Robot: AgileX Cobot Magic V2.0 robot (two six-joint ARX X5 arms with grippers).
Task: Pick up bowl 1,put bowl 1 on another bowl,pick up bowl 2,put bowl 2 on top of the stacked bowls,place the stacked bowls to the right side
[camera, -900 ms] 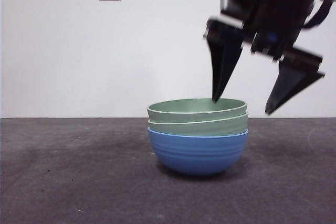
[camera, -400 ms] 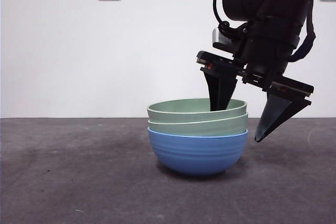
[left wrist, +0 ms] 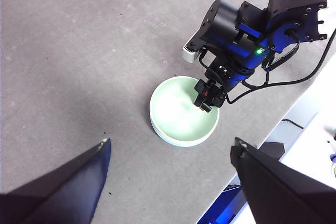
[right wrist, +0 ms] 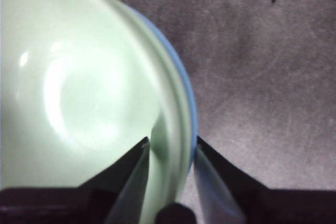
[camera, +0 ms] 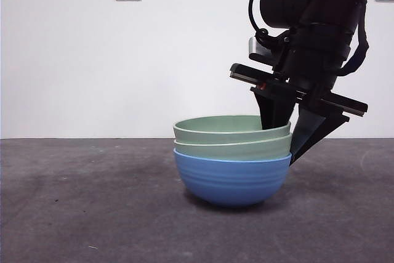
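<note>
With stacking apparently done, three nested round ridged bowls, blue under two pale green (camera: 232, 159), sat on grey table (camera: 92, 214); right end effector (right wrist: 169, 156) narrowly straddled rim, seemingly gripping. Move rightward remained. Left end effector (left wrist: 170, 153) open, empty, well apart above.

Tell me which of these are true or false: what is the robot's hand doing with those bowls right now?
1. Three bowls are nested, the blue bowl at the bottom. True.
2. The right hand straddles the rim of the stacked bowls, one jaw inside and one outside. True.
3. The top bowl is blue. False: the top green bowl is pale green.
4. The left hand grips the stack. False: it hangs open above the table, away from the bowls.
5. The stack lies tipped on its side. False: it sits upright.
</note>
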